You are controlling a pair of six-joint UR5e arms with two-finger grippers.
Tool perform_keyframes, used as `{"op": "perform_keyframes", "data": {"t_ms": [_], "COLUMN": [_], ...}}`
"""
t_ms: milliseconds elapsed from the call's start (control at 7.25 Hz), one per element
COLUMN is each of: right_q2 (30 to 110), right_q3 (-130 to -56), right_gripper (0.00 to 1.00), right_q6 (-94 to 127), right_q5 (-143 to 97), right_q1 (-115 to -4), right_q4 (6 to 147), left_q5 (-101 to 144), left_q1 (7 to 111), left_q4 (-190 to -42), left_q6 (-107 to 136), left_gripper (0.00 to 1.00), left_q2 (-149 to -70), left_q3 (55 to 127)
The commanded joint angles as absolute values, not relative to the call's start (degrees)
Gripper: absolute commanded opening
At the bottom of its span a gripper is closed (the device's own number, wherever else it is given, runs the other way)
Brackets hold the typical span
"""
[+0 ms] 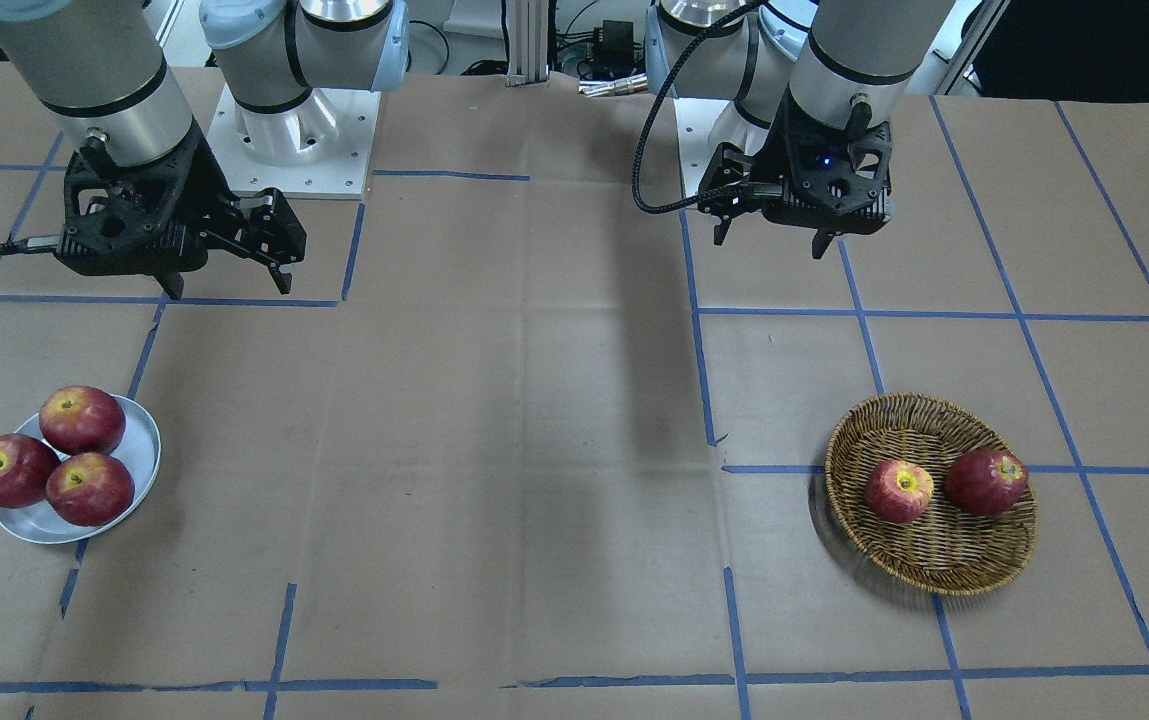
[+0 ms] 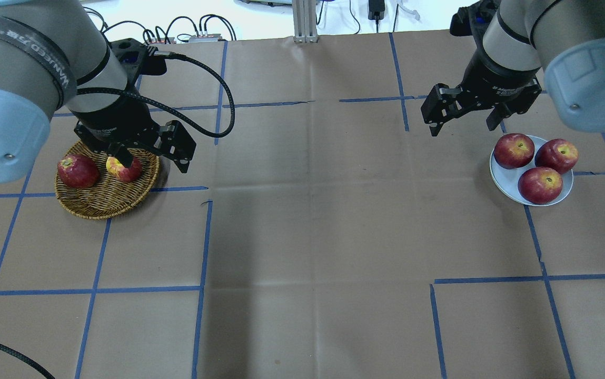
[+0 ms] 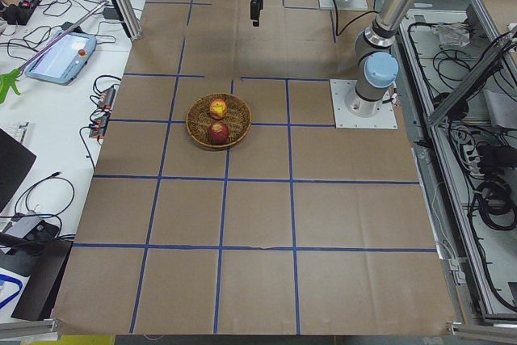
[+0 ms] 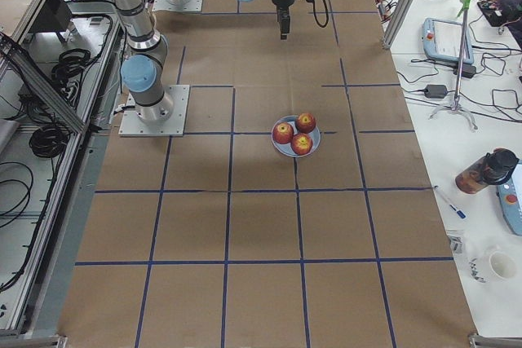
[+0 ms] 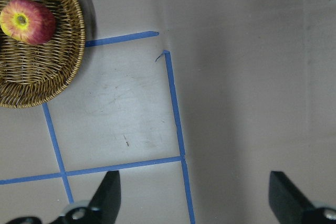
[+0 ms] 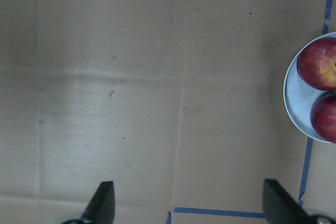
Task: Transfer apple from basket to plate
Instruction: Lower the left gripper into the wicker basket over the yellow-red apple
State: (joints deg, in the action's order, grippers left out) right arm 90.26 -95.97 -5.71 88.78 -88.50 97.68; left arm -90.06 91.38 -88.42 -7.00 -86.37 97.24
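Observation:
The wicker basket (image 1: pixel 924 412) holds two apples: the lighter orange-red apple (image 1: pixel 899 490) with a yellow stem patch, and a darker red one (image 1: pixel 986 482). In the overhead view the apple (image 2: pixel 123 169) lies in the basket (image 2: pixel 102 202), partly behind a finger of my left gripper (image 2: pixel 154 164). That gripper is open, empty and held high, offset from the basket. The left wrist view shows the apple (image 5: pixel 26 20) at the upper left. The pale plate (image 1: pixel 142 450) carries three red apples. My right gripper (image 2: pixel 462 129) hovers open and empty beside the plate (image 2: pixel 499 176).
Brown paper with blue tape lines (image 2: pixel 202 237) covers the table. The two arm bases (image 1: pixel 289 130) stand at its robot side. A cable (image 2: pixel 212 84) loops off the left wrist. A bench with tablets, cables and a bottle (image 4: pixel 488 170) runs along the table side opposite the arm bases.

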Motion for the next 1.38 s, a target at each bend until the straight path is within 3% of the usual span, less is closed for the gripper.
{"op": "perform_keyframes", "data": {"t_ms": [0,552,966,1241], "right_q2": [90.3,90.3,90.3,90.3], "right_q3": [-96.0,-96.0,-96.0,-96.0], "right_gripper": [1.00,1.00,1.00,1.00], "right_q6": [-5.7,-5.7,-5.7,-5.7], "right_q5": [88.8,88.8,88.8,88.8], "right_q1": [-88.5,-88.5,-88.5,-88.5], "right_q4": [97.6,97.6,97.6,97.6], "left_q5": [-90.1,-90.1,-90.1,-90.1], "left_q1": [89.6,80.0,74.0,72.6], "left_q4": [-87.6,-79.9,-55.6,-53.4], "left_q6": [-8.0,-22.5,-30.2,-32.7], "left_gripper": [0.99,0.99,0.99,0.99], "left_q2": [-87.4,-90.5,-100.0,-105.5], "left_q3": [97.3,101.1,109.7,107.2]}}
